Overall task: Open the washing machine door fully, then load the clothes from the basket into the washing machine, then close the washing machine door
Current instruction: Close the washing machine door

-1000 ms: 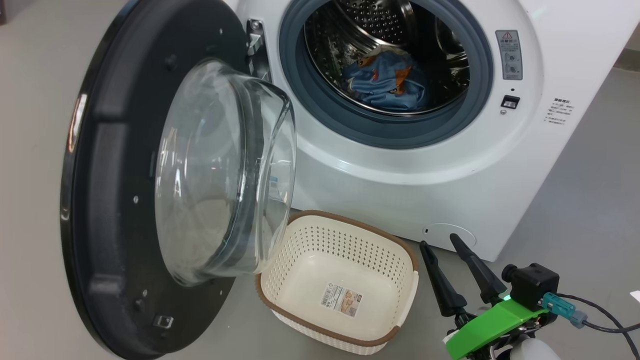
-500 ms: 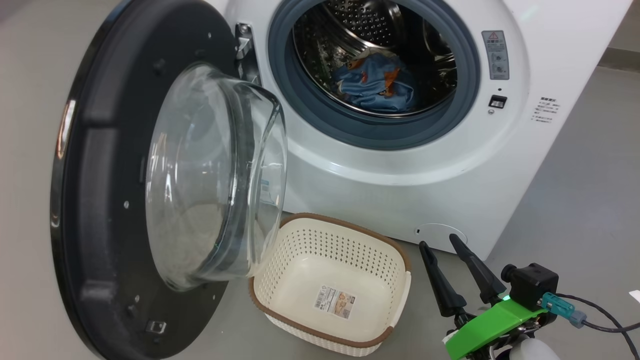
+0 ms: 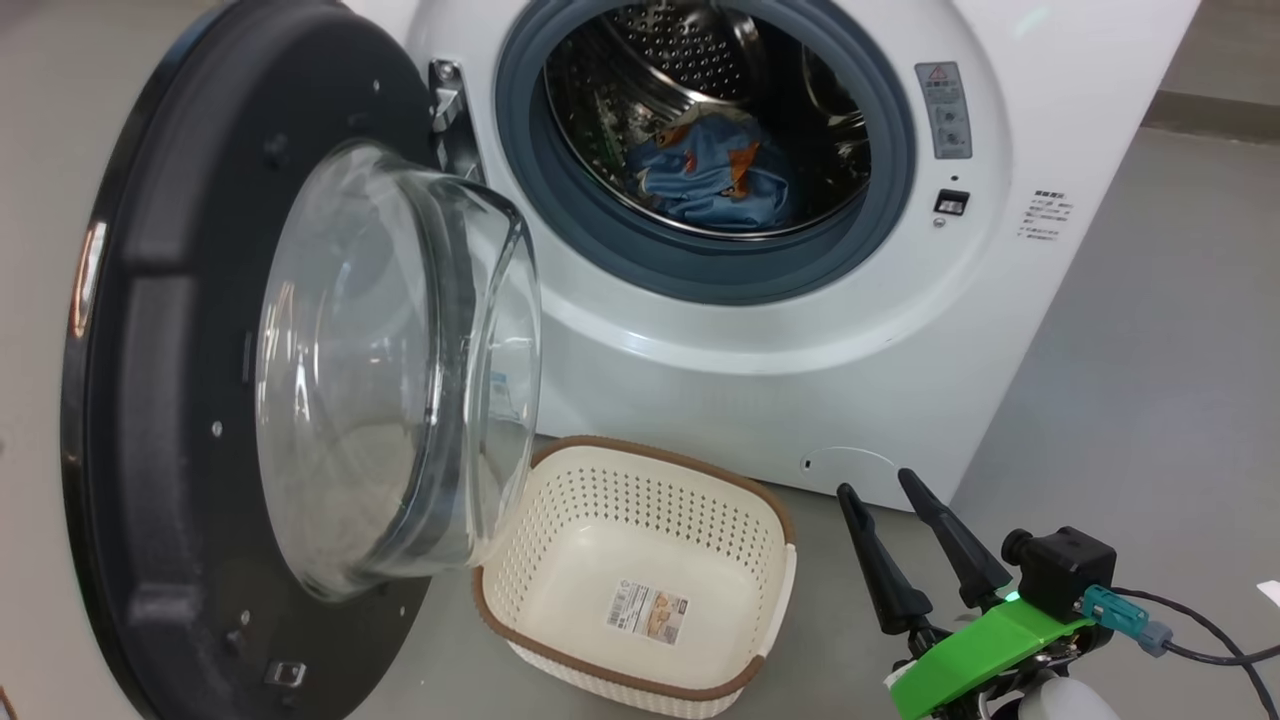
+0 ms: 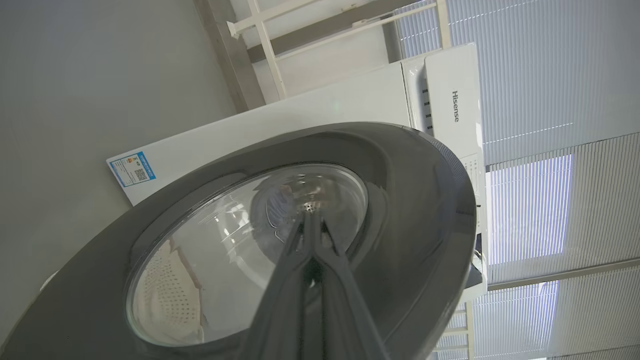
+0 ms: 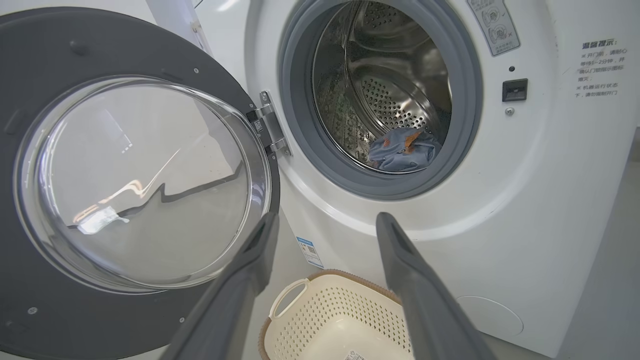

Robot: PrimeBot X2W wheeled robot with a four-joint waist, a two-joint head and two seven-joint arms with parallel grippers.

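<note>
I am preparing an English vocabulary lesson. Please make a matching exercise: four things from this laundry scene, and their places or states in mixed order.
Things
1. basket
2. blue garment
3. washing machine door
4. right gripper

Places or states
a. inside the drum
b. swung wide open
c. on the floor
d. jaws apart, nothing held

Pairs: 1-c, 2-a, 3-b, 4-d

Door (image 3: 150, 300) open; clothes (image 3: 715, 175) inside washing machine (image 3: 800, 390).

Smooth grey floor (image 3: 1150, 350), big white boxy washing machine (image 3: 720, 400) standing on it, cream-white perforated plastic basket (image 3: 620, 500) just before it
</note>
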